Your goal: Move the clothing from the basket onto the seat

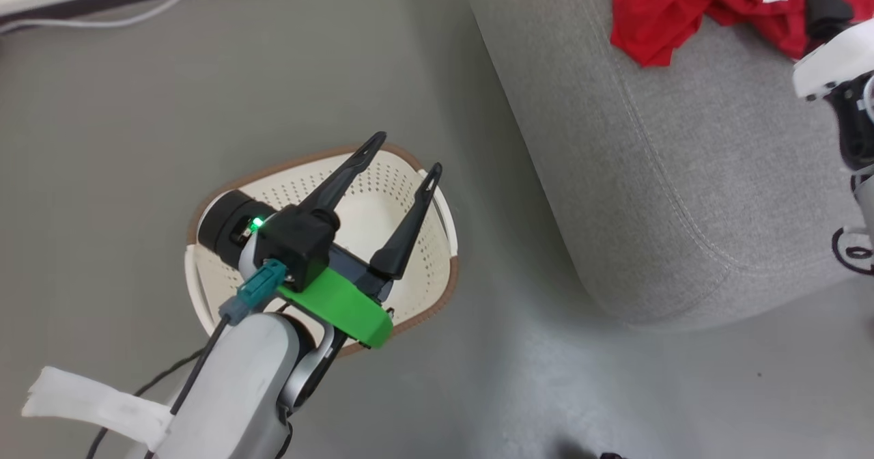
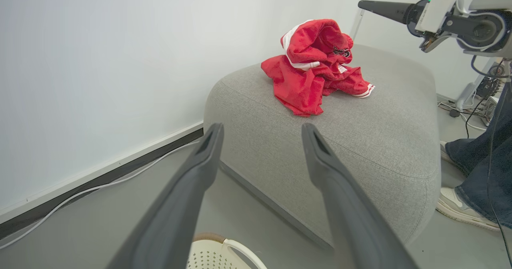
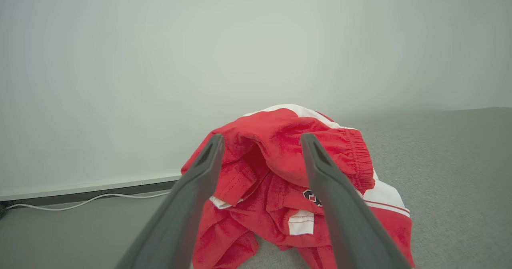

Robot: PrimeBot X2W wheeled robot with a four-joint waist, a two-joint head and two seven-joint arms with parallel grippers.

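Note:
The red clothing (image 1: 669, 8) with white bands lies in a crumpled heap (image 2: 308, 73) on the light grey seat (image 1: 649, 172). My right gripper (image 3: 262, 137) hangs open just over the heap (image 3: 280, 149), with nothing gripped between its fingers. One of its dark fingers (image 2: 384, 9) reaches over the seat (image 2: 360, 133) from the right. My left gripper (image 1: 407, 153) is open and empty above the cream perforated basket (image 1: 287, 165), which has no clothing in the part I can see. The basket rim (image 2: 216, 253) shows below the left gripper (image 2: 262, 128).
The basket stands on the grey floor just left of the seat. A white cable (image 1: 171, 1) runs along the wall base. A person's legs in dark trousers (image 2: 480, 173) and pale shoes stand at the seat's far side, near more cables.

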